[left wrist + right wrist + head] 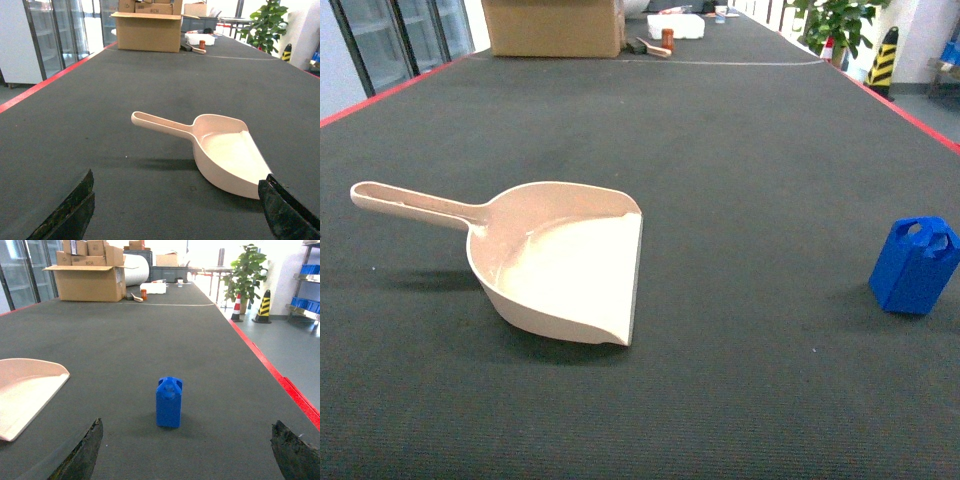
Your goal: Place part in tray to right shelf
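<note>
The right claw (185, 452) stands wide, its two dark fingertips at the bottom corners of the right wrist view with nothing between them. It is lined up on the part (169, 402), which stands just ahead and almost centred between the fingertips; judging from that, the right arm is set to go forward and pick it. The left claw (177, 212) is likewise spread wide and holds nothing, and its camera looks down on the tray (220, 152), probably so that this arm can take the tray once it is loaded.

The part is a small bright-blue block, taller than wide, upright on the dark tabletop (750, 150). Its top rises to a peak with rounded openings, and its sides are plain and flat, which should give the fingertips good faces to close on. It stands well to the right of the tray and apart from it, near the right edge of the head view.

The tray is a beige scoop lying flat. Its long handle (415, 203) points away from the part and its flat open lip (635, 280) faces towards the part, so the block can go in over the low front edge. The tray is empty. Far behind the tray stands a cardboard box (555, 27). A shelf is clearly in view at the upper right of the right wrist view.
</note>
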